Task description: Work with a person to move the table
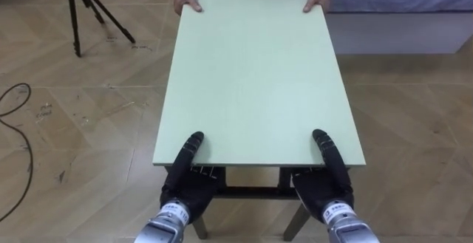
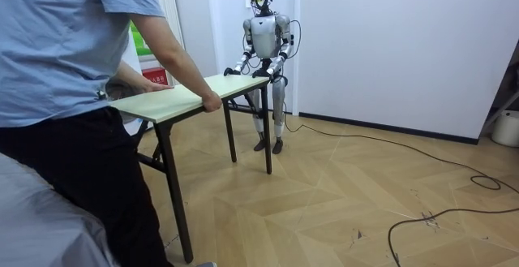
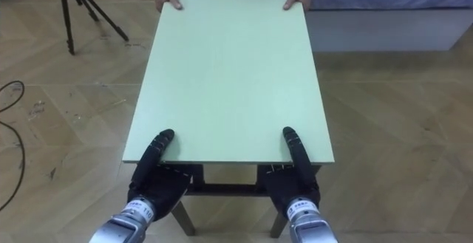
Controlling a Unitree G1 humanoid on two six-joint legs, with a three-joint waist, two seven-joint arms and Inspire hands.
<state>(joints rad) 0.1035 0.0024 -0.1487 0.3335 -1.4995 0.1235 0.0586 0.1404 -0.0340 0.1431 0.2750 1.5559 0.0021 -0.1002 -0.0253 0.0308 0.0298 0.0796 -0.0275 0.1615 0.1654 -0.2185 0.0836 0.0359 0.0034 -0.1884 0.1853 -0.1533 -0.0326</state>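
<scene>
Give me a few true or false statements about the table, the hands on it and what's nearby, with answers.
1. The person's hands hold the table at its far end. True.
2. The robot's left hand and right hand are at the near end. True.
3. The tripod stands to the robot's right. False: it stands to its left.
4. The robot kneels at the table. False: it stands upright.

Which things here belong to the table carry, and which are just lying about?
In the job: table, left hand and right hand at its near end, person's hands at its far end.
Just lying about: tripod, bed, white bin.
</scene>
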